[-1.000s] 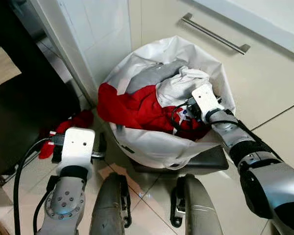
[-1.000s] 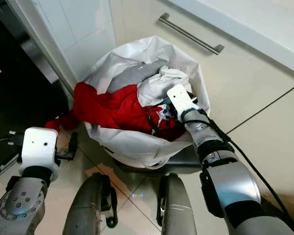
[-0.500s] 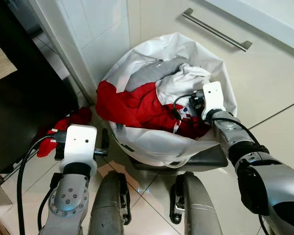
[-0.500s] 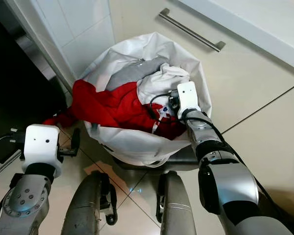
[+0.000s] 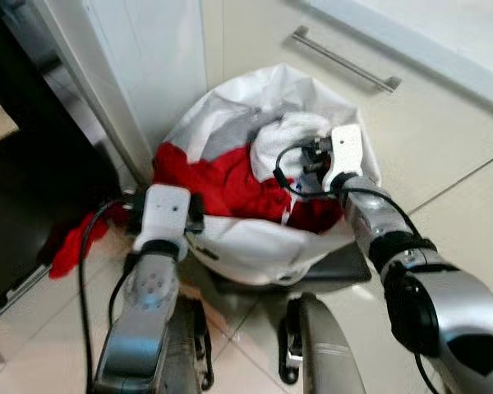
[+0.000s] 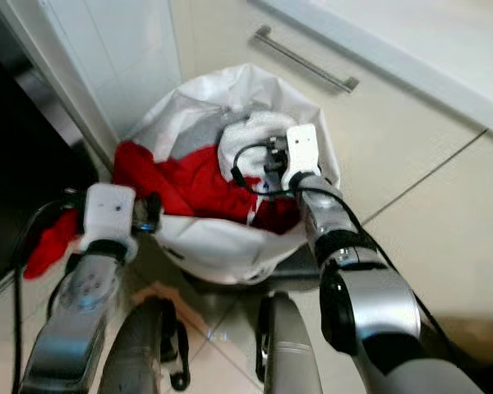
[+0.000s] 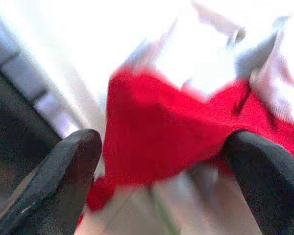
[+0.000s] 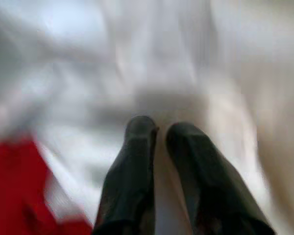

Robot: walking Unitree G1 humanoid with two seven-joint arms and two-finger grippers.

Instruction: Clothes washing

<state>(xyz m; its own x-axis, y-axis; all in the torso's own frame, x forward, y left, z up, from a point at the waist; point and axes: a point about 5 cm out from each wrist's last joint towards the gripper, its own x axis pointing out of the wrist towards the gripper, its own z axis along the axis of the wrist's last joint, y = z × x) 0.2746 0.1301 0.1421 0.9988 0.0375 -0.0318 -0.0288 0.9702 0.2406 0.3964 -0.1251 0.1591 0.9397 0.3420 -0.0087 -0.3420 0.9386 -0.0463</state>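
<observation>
A white laundry bag point(image 5: 255, 246) stands on a dark base, stuffed with a red garment point(image 5: 222, 180), a grey one point(image 5: 230, 139) and a white one point(image 5: 287, 135). My left gripper point(image 7: 161, 147) is at the bag's left rim, open, its fingers spread wide with the red garment just ahead of them. My right gripper point(image 5: 311, 158) hovers over the white garment at the bag's right side. In the right wrist view its fingers point(image 8: 137, 147) are pressed nearly together, shut, with blurred white cloth beyond them.
Another red garment point(image 5: 70, 246) lies on the tiles left of the bag, beside a dark opening point(image 5: 33, 205). A cabinet front with a metal handle point(image 5: 345, 59) stands behind. The bag rests on a dark base point(image 5: 345, 267). My legs point(image 5: 320, 353) are just before it.
My left gripper has moved forward and right, up to the bag's left rim at the red garment. My right gripper has shifted farther over the white garment. The camera has shifted slightly.
</observation>
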